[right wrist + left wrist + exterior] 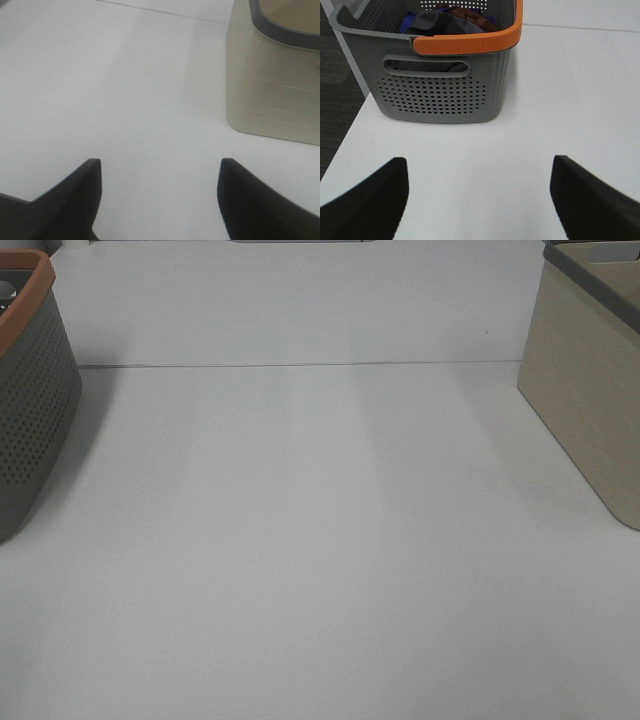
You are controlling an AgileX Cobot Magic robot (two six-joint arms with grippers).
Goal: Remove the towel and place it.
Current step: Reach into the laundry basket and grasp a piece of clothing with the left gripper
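A grey perforated basket with an orange rim (465, 44) stands at the table's left edge and also shows in the exterior view (30, 400). It holds crumpled cloth. On top lies a dark charcoal cloth, the towel (436, 23), with blue and brown cloth beside it. My left gripper (479, 167) is open and empty, a short way in front of this basket, well above the table. My right gripper (160, 165) is open and empty, over bare table beside a beige basket (270, 85). Neither gripper shows in the exterior view.
The beige basket with a dark grey rim (590, 390) stands at the right edge of the white table (320, 540). A seam line (300, 366) runs across the table's far part. Dark floor (335, 100) lies beyond the table's left edge.
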